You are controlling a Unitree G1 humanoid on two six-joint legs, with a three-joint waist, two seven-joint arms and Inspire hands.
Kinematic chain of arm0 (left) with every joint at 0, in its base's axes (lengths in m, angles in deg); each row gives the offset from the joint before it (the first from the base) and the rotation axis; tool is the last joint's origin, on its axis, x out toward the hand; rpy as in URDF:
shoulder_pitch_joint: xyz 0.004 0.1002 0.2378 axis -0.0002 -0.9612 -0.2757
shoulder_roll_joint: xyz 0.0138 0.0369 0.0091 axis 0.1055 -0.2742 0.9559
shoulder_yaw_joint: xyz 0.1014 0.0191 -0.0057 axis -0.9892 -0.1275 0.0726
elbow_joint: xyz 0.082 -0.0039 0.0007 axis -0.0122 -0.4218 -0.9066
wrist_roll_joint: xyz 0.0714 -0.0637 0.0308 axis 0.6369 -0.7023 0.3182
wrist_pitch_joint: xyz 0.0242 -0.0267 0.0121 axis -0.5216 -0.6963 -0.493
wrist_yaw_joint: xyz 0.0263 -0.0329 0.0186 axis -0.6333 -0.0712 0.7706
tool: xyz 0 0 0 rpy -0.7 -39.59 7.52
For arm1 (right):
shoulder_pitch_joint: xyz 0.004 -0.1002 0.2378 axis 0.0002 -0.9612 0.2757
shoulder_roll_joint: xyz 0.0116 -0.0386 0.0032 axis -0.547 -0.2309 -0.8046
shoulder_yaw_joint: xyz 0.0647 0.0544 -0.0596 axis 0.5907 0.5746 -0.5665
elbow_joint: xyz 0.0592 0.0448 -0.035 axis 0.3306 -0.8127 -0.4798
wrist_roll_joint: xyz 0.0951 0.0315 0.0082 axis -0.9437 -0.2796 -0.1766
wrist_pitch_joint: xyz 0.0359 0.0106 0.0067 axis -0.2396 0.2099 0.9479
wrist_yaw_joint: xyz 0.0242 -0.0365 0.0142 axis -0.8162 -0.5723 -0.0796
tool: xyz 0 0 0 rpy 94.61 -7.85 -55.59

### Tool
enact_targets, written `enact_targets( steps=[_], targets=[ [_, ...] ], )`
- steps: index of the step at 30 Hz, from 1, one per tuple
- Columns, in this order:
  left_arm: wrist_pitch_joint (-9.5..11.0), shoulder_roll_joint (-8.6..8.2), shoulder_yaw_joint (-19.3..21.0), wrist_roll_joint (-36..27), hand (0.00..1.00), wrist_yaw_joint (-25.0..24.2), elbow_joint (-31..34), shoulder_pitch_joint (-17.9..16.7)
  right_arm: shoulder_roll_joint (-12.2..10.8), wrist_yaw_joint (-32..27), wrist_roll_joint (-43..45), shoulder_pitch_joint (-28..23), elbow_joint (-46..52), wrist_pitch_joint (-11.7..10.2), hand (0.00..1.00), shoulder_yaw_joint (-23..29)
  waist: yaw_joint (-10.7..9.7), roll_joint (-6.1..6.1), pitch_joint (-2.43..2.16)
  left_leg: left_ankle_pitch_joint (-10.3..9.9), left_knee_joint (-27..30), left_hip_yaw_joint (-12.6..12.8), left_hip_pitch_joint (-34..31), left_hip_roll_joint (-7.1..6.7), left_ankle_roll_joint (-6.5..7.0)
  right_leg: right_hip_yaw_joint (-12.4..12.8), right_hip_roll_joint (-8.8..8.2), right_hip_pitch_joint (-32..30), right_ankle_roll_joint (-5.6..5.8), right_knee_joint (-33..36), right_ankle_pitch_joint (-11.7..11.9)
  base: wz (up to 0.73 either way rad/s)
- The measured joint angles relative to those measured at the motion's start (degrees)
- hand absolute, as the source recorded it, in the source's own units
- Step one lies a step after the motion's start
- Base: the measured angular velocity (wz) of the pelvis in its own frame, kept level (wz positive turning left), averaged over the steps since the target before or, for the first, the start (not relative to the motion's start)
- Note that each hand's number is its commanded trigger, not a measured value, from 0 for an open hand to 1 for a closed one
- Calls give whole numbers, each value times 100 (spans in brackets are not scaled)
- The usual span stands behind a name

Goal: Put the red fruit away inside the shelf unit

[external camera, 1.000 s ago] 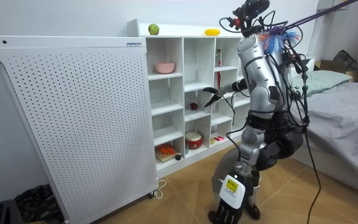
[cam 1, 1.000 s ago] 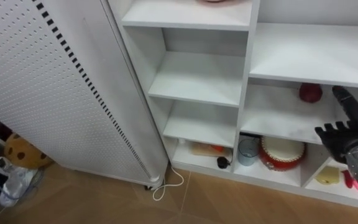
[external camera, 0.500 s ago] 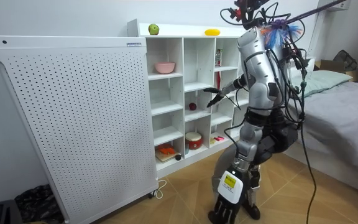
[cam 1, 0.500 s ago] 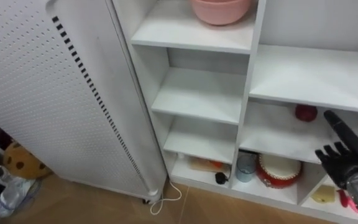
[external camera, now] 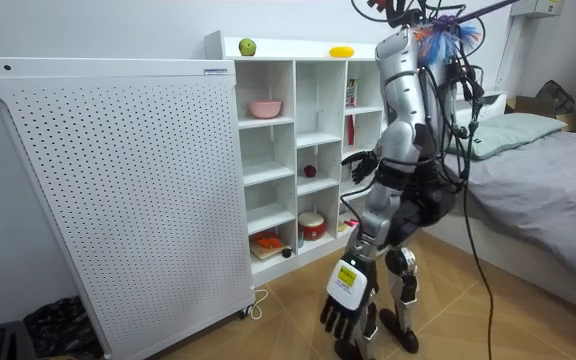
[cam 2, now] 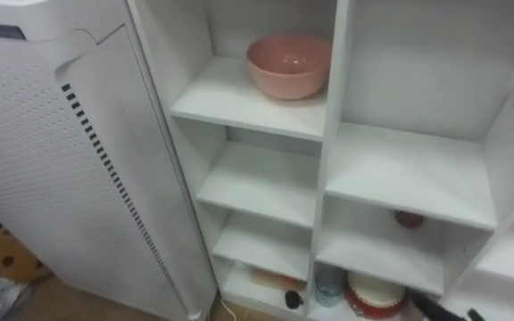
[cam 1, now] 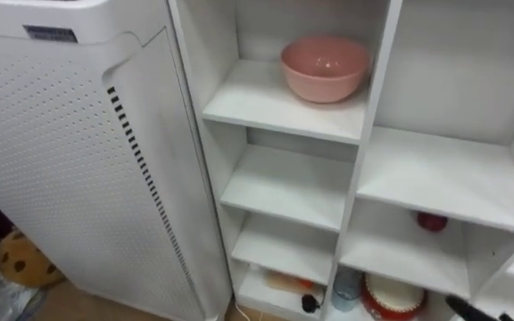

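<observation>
Pink bowl [cam 1: 325, 68]; white perforated panel [cam 1: 52, 178] beside; blue cup [cam 1: 346, 290] below.

My right hand [external camera: 360, 164] is held forward at waist height, fingers loose. My left hand [external camera: 342, 306] hangs low, fingers relaxed.

Right hand [external camera: 357, 161] pulled back from red fruit [cam 1: 432, 221]; robot straightened.
</observation>
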Motion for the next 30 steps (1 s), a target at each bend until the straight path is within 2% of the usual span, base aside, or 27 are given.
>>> enact_targets(
  steps=[1,2,4,5,11,13,16,18,20,26,30],
  targets=[
    [5,-2,105,154,0,34,0,-68,-96,31,73,-383,85,-6,0,-45,-38,-40,-50,6,-88,11,208,38,-11,-51,78,300,31,-249,39,9],
    [10,0,177,294,0,81,-12,-151,-273,40,231,-753,181,-8,0,-50,-108,-113,-120,-3,-215,9,445,54,-26,-109,151,592,57,-507,92,10],
    [24,-13,160,558,0,177,-39,-223,-504,126,416,-1172,189,23,0,-79,-220,-172,-193,-12,-407,35,768,62,-41,-158,246,969,103,-816,163,11],
    [24,-52,157,747,0,204,-47,-218,-604,169,490,-1375,186,41,0,-88,-262,-191,-211,-21,-520,37,949,57,-51,-169,277,1175,134,-977,201,6],
    [64,-192,194,1361,0,428,-48,-239,-963,251,1324,-2033,196,39,0,-86,-582,-175,-207,-24,-1177,166,1932,-18,-56,-102,363,2071,231,-1570,306,-11],
    [68,-291,364,1542,0,476,-33,-210,-1058,303,1480,-2213,196,31,0,-89,-660,-166,-211,-26,-1264,224,2147,-9,-60,-49,378,2265,250,-1677,317,-15],
    [68,-480,589,1607,0,551,-99,-232,-1217,378,1756,-2440,205,26,0,-90,-670,-126,-210,-36,-1478,407,2540,-5,-81,144,406,2508,255,-1744,320,-30],
    [67,-518,630,1605,0,551,-103,-243,-1328,400,1773,-2568,204,17,0,-90,-716,-138,-204,-48,-1550,449,2711,-5,-98,211,433,2658,268,-1833,327,-21],
    [69,-623,900,1609,0,584,-99,-243,-1472,401,1860,-2721,193,18,0,-30,-852,-155,-192,-50,-1615,464,2862,-3,-102,267,450,2769,269,-1903,328,-5],
    [68,-854,1203,1604,0,660,-107,-217,-1654,396,2820,-2894,33,29,0,162,-917,-174,-222,-57,-1709,621,3070,20,-116,610,503,2825,275,-1916,352,-19],
    [58,-926,1275,1616,0,648,-180,-209,-1739,404,3362,-3004,-147,47,0,160,-903,-172,-242,-70,-1736,737,3177,75,-133,763,537,2867,266,-1916,366,-17]
  ],
)
